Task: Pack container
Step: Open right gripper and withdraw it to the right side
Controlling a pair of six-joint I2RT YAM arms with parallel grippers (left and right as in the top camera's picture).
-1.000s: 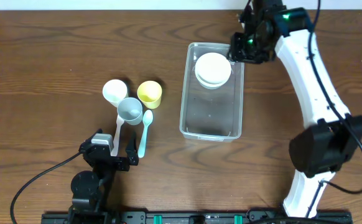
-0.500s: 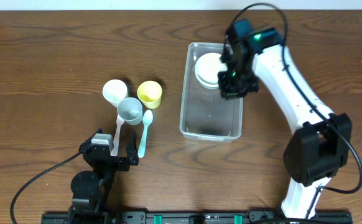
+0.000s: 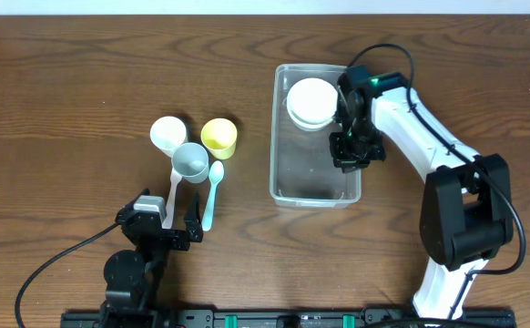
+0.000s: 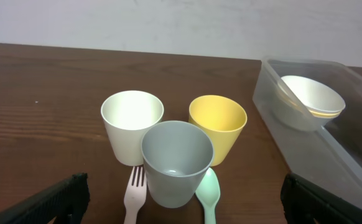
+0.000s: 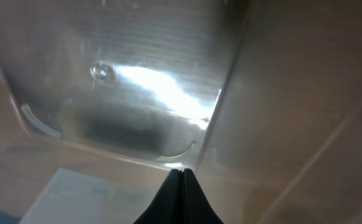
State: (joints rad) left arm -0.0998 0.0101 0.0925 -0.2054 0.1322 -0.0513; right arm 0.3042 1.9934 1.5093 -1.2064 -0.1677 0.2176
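The clear container lies right of the table's middle, with stacked white bowls in its far end. My right gripper is at its right wall, fingers pressed together on the wall's rim; the container's clear floor fills the upper left of that view. My left gripper rests open near the front edge, its fingers wide apart. In front of it stand a white cup, a yellow cup and a grey cup, with a white fork and a green spoon.
The cups, fork and spoon cluster left of the container. The container with the bowls shows at the right of the left wrist view. A black rail runs along the table's front edge.
My right gripper came down from the container's far right corner along its right wall toward the front. The container has shifted slightly right and toward the front. The left arm has not moved.
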